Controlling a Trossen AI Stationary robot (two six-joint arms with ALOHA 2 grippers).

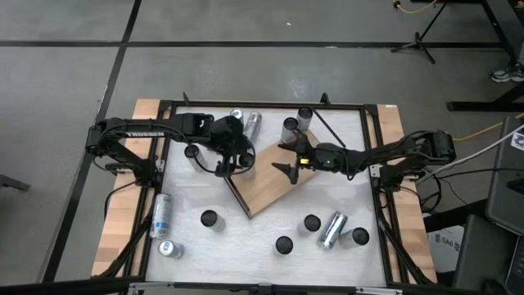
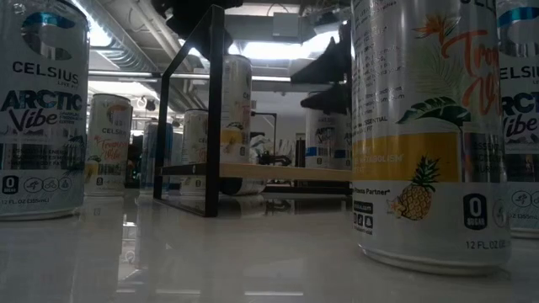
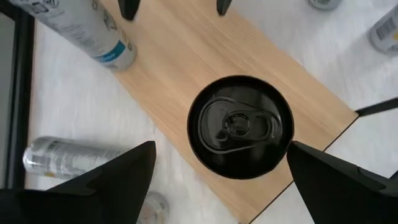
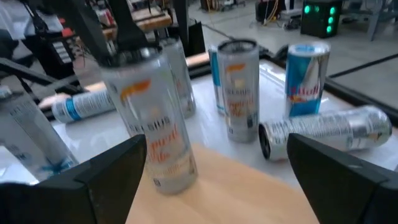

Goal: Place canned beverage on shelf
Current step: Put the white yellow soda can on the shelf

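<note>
A can with a black top (image 3: pixel 241 126) stands upright on the light wood shelf (image 1: pixel 274 184), near the corner closest to the left arm. It also shows in the right wrist view (image 4: pixel 155 118). My left gripper (image 1: pixel 232 161) is right above it, pointing down and open. Its fingers (image 3: pixel 124 174) stand on either side of the can's top with a gap. My right gripper (image 1: pixel 286 160) is open and empty, level over the shelf's far edge, facing the can.
Several cans stand or lie around the shelf: upright ones at the near side (image 1: pixel 283 244), a lying one (image 1: pixel 332 229), a lying and an upright one at the left (image 1: pixel 160 215) and several at the far edge (image 1: pixel 291 129). The shelf's dark frame (image 1: pixel 238 197) runs along its left end.
</note>
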